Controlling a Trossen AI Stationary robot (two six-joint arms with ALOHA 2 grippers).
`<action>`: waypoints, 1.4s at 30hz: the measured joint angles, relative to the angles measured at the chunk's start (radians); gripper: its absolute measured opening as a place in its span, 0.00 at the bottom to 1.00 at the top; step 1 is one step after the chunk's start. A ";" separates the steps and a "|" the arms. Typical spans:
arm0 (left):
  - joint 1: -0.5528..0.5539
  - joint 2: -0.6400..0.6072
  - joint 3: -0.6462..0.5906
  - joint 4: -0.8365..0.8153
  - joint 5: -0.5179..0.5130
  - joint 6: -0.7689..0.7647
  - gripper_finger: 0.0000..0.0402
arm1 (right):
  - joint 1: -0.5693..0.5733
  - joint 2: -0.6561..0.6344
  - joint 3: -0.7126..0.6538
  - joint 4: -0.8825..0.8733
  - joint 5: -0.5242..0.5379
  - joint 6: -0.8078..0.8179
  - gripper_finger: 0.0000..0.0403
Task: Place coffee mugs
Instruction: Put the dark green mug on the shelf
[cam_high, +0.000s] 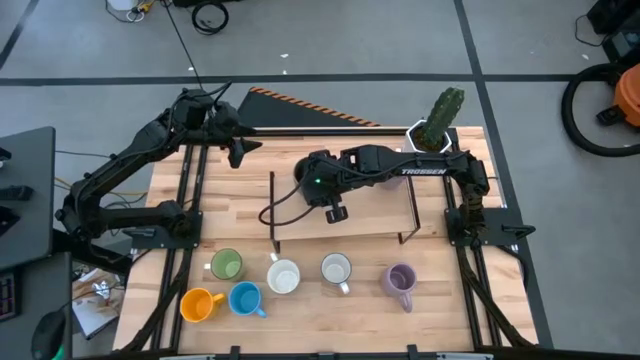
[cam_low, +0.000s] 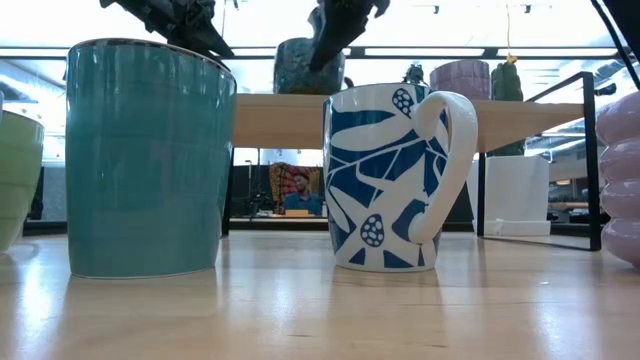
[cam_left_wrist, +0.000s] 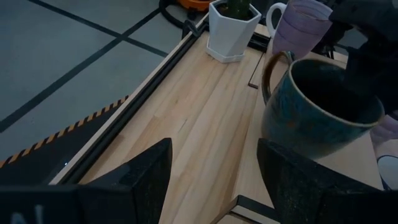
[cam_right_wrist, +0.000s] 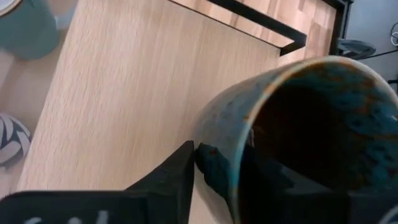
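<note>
A dark blue-brown mug stands on the raised wooden shelf, and my right gripper is shut on it from above. The mug also shows in the low view and the left wrist view. A lavender mug stands on the shelf behind it. My left gripper is open and empty over the table's far left. In front of the shelf stand a green, an orange, a blue, two white and a lavender mug. My right gripper pinches the dark mug's wall at the rim, one finger outside and one inside the cup. The fingers come from above, pointing down. The mug is upright with its bottom on the shelf board.
A white hexagonal pot with a green cactus stands at the far right behind the shelf. The shelf's black metal legs stand on the table. A black-and-orange striped strip lies beyond the far edge.
</note>
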 joint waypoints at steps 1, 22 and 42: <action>0.000 0.000 0.000 0.000 0.000 0.000 0.60 | 0.000 0.000 0.000 -0.006 0.000 -0.001 0.28; 0.000 0.000 0.000 0.002 -0.001 0.000 0.60 | -0.028 -0.059 0.002 -0.174 -0.019 -0.229 0.13; 0.000 0.000 0.000 0.002 -0.001 -0.007 0.60 | -0.128 -0.097 0.003 -0.424 -0.183 -0.270 0.13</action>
